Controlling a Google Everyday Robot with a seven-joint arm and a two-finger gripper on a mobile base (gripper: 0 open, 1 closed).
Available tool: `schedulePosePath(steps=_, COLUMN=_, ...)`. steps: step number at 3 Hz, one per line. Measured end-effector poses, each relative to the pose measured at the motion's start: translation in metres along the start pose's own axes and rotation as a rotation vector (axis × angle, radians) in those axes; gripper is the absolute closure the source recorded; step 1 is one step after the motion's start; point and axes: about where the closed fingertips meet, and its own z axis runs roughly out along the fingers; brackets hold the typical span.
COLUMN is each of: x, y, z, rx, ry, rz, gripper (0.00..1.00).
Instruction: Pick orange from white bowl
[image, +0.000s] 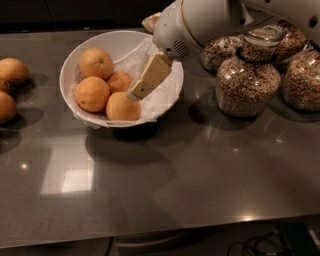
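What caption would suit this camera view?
Robot hand just above the oranges in the white bowl, glass jars alongside.

- The gripper (136, 93) hangs over the right half of the bowl (66, 75), its tip at the front orange (122, 107). Whether they touch cannot be told.
- It covers part of the middle orange (118, 80), which the fruit around it also hides.
- The arm (200, 22) is cut off by the top and right edges and hides the bowl's far right rim.
- A pale thing (150, 22) peeks out behind the arm; what it is cannot be told.
- The left jar (220, 50) is half hidden by the arm.
- The back jar (292, 40) is partly behind the front jar (247, 85).
- The right jar (302, 82) is cut by the right edge.
- The left orange (5, 106) is cut by the left edge.
- Cables (250, 245) below the worktop (175, 175) are dark and cut by the bottom edge.
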Motion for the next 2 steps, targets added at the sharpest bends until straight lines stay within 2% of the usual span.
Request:
schedulePosePath(steps=1, x=0.000, y=0.000, z=0.000, rx=0.000, ry=0.000, rz=0.000, gripper=0.00)
schedulePosePath(steps=2, x=0.024, y=0.009, z=0.012, rx=0.003, ry=0.055, rz=0.041, gripper=0.00)
